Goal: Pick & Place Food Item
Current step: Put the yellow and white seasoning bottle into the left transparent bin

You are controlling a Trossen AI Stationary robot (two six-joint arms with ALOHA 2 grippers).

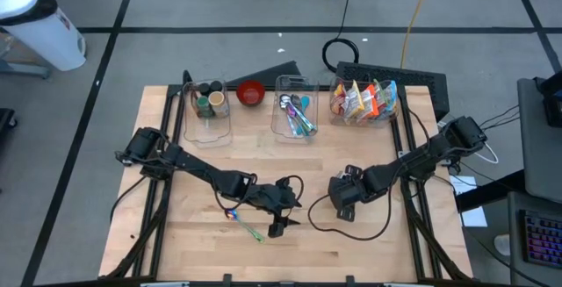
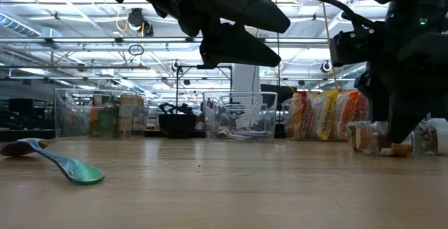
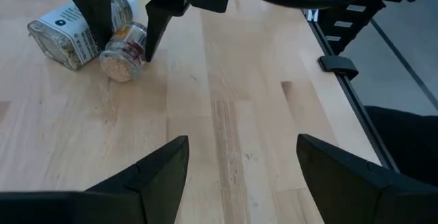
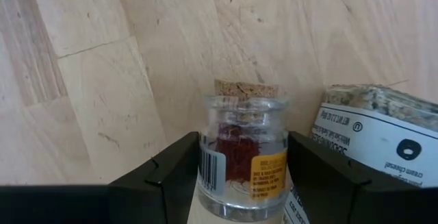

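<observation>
The table [image 1: 369, 243] spreads wide under me, with clear bins along its far edge: a jar bin [image 1: 209, 103] at far left, a red bowl [image 1: 251, 92] beside it, a cutlery bin [image 1: 295, 104] in the middle and a snack-bag bin [image 1: 363, 101] at far right. My left arm reaches across the near middle, its left tool [image 3: 239, 166] released, fingers spread over bare wood and holding nothing; a teal spoon [image 2: 66, 166] lies on the table just to the near left of it. My right tool [image 4: 239, 166] is down at the right of centre, and its fingers stand on either side of a small cork-stoppered jar [image 4: 244, 159] of red threads, the food item I take to be my task's thing, lying on its side on the table. Whether I am clenched on the glass I cannot tell. Touching it lies a second spice jar [image 3: 58, 35] with a white label. My worry is this neighbour: if I close or lift crookedly, a finger could catch it and roll it away, or the smooth round glass could slip from my pads.
</observation>
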